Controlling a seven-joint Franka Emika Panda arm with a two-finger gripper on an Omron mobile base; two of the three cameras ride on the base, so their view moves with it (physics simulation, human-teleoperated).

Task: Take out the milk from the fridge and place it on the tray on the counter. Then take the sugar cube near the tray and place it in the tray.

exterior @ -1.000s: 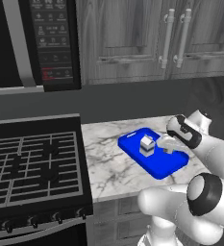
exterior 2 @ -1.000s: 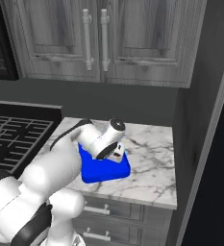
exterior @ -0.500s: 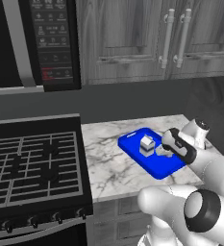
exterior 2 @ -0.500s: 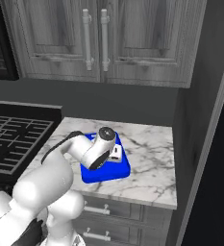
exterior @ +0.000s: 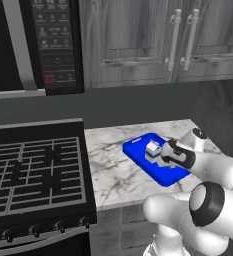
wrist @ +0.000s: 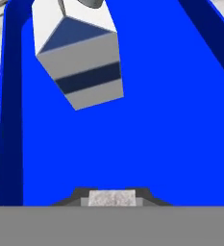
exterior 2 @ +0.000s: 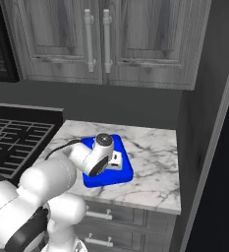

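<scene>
The blue tray (exterior: 167, 176) (exterior 2: 111, 178) (wrist: 171, 120) lies on the white marble counter (exterior: 113, 165) (exterior 2: 155, 157). The milk (exterior: 152, 148) (exterior 2: 116, 158) (wrist: 80, 57), a small white carton with dark blue marks, stands on the tray. My gripper (exterior: 164, 157) (wrist: 111, 198) hangs low over the tray, just beside the carton. It is shut on the sugar cube (wrist: 111, 198), a pale grey block pinched between the dark fingertips (wrist: 147, 196). In the right base view the white hand (exterior 2: 99, 158) covers the fingers. The fridge's door and shelves are out of view.
A black stove top (exterior: 33, 170) (exterior 2: 13, 138) adjoins the counter on the left, under a dark microwave (exterior: 53, 45). Grey wall cabinets (exterior: 178, 40) (exterior 2: 101, 39) hang above. A tall dark panel (exterior 2: 214, 147) rises at the counter's right end.
The hand has come down and slightly to the left from above the tray to just over its floor, next to the carton. The jaws stayed shut on the cube.
</scene>
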